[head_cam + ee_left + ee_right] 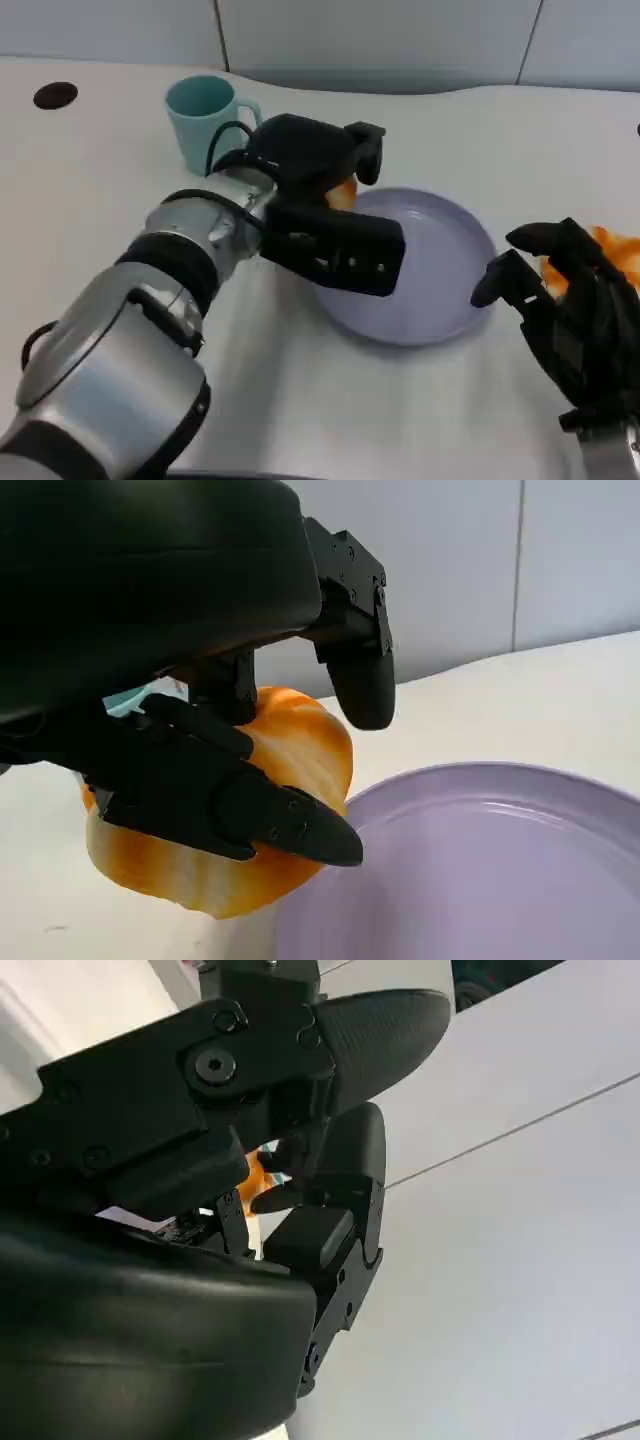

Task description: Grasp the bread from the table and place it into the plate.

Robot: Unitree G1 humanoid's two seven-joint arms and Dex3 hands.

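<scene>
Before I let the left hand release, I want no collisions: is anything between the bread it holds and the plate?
Nothing visible is. The left hand holds the bread just above the far left edge of the purple plate, whose bowl lies bare. The teal mug stands behind, off that path.

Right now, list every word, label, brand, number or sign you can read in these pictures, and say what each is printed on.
None can be read.
The mug, the plate, the bread and the table carry no print.
The left hand and right hand show only bare black casing and screws, with no lettering.
</scene>
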